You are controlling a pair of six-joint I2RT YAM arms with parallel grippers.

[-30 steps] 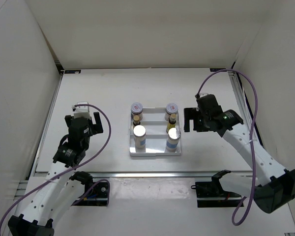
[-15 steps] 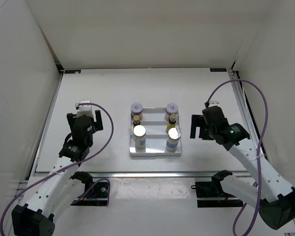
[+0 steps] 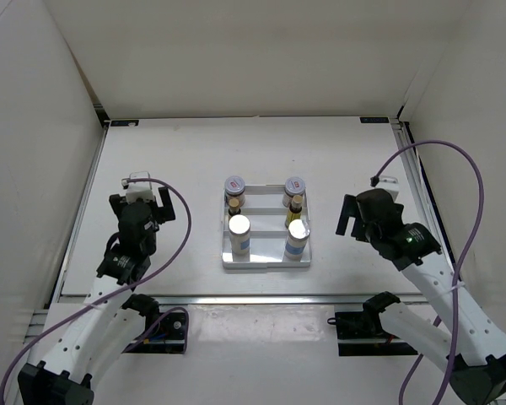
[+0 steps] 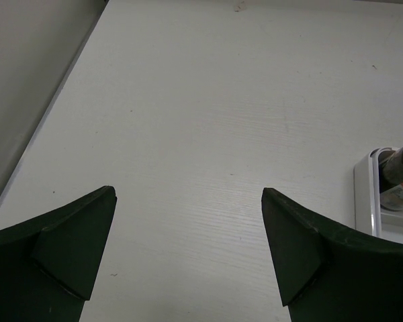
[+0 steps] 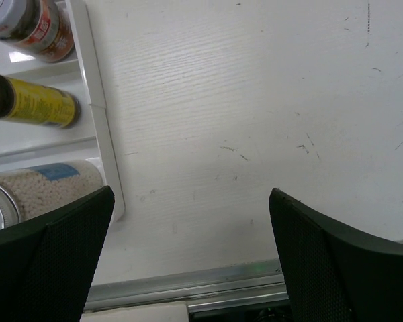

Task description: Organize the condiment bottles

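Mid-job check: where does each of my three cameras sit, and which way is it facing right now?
Top external: above and behind the robot, looking down on table, tray, left arm, right arm, left pincer, right pincer.
Left wrist: on the left arm, facing forward across the table; its open fingers low, tray corner and left jar at right.
Right wrist: facing down beside the tray's right rim; open fingers low; right jar, yellow-labelled bottle, white cylinder at left.
Shared: both wrist views catch the tray, from opposite sides.
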